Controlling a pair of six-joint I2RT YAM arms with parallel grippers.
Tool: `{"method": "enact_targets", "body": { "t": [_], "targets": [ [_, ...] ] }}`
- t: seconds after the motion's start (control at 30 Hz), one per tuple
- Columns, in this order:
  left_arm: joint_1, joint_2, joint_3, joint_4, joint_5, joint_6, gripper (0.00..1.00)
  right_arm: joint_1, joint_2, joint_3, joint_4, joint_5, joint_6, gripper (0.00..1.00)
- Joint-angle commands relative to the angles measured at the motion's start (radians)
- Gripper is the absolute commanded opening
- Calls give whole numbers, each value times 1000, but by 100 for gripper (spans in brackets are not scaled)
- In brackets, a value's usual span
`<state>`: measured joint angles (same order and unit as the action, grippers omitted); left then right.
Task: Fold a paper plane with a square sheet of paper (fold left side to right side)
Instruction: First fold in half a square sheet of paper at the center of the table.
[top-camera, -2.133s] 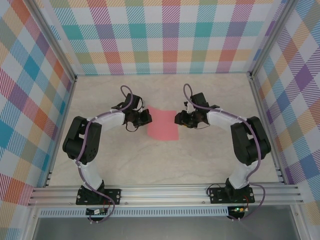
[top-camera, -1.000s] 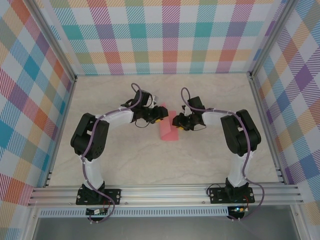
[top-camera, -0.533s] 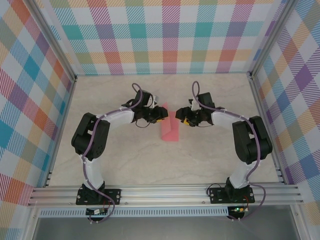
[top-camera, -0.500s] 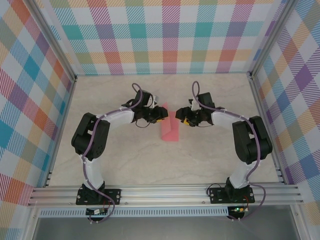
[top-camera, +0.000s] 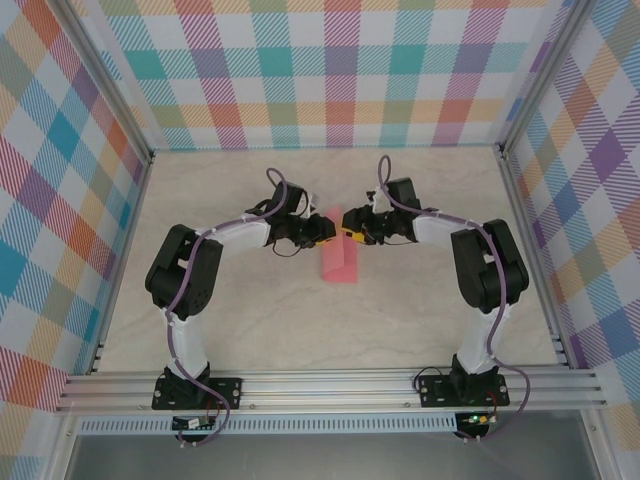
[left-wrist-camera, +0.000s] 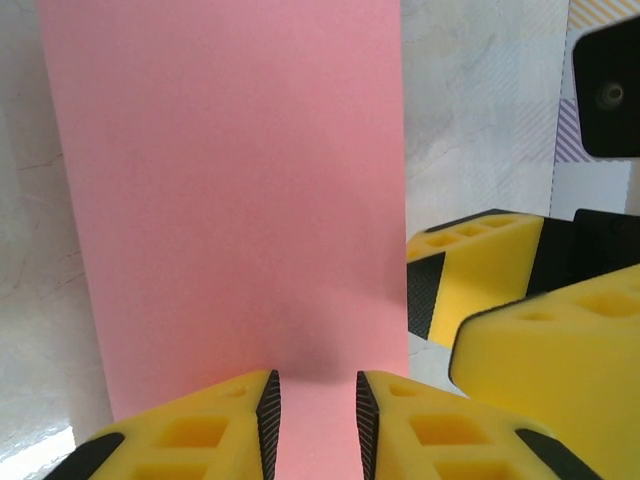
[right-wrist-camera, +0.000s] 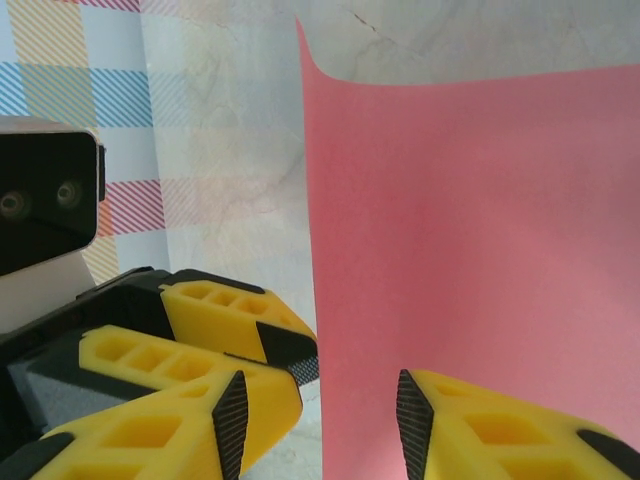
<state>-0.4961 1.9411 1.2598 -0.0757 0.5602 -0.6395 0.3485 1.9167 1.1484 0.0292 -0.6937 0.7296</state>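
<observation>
Because the square sheet of paper (top-camera: 340, 262) is thin, very light and limp, I judge it will buckle or skid on the smooth worktop (top-camera: 420, 320) if shoved, and will keep a crease wherever it is pinched. An edge or corner is the place to take it, with a flat press along the fold. It shows as a narrow pink strip, seemingly doubled over, near the worktop's middle, running roughly 12 to 6 o'clock in the top view. The left hand (left-wrist-camera: 312, 410) is at the strip's 12 o'clock end on the 9 o'clock side, jaws a narrow slit apart over the paper, pinching nothing I can make out. The right hand (right-wrist-camera: 318, 420), on the 3 o'clock side, stands wider, with the paper's free edge between its jaws, ungripped. The paper is plain, and no brand, label or writing is readable.
</observation>
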Motion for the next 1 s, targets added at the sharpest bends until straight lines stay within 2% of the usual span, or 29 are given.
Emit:
{"method": "enact_targets", "body": {
  "t": [0.0, 0.13, 0.27, 0.33, 0.53, 0.63, 0.97],
  "targets": [
    [-13, -4, 1, -6, 5, 6, 28, 12, 25, 32, -20, -14, -9, 44],
    [-13, -15, -2, -12, 1, 12, 28, 14, 30, 39, -66, -6, -41, 33],
    [-13, -44, -10, -23, -12, 20, 30, 14, 23, 36, -121, 29, -75, 13],
    [-13, -65, -16, -31, -26, 22, 32, 13, 11, 32, -148, 60, -96, 6],
    [-13, -115, -50, -110, -161, 15, 48, 12, -4, 29, -234, 149, -145, 4],
    [-14, -82, -44, -134, -177, -6, 49, 12, -1, 29, -265, 187, -154, 4],
    [-33, 27, -4, -89, -124, -53, 49, 12, 14, 34, -284, 209, -166, 5]
  ]
}}
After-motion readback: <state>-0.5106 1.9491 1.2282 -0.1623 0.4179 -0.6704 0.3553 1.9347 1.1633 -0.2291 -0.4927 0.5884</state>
